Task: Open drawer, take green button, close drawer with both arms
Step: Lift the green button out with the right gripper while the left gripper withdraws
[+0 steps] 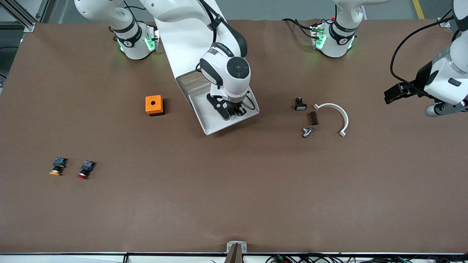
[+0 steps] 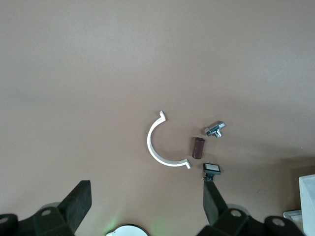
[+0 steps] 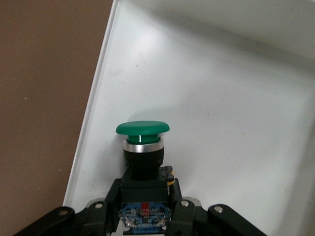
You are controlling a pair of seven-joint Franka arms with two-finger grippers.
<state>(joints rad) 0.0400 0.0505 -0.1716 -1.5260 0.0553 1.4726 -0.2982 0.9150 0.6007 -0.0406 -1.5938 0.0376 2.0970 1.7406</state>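
Observation:
The drawer stands pulled out toward the front camera, its white tray open. My right gripper is down inside it and shut on the black-and-blue body of the green-capped button. In the right wrist view the gripper holds the button sideways over the tray floor, near one side wall. My left gripper waits open and empty above the table at the left arm's end. Its fingers are spread wide.
An orange box sits beside the drawer toward the right arm's end. An orange-capped button and a red-capped one lie nearer the front camera. A white half-ring, black switch, brown piece and metal fitting lie toward the left arm.

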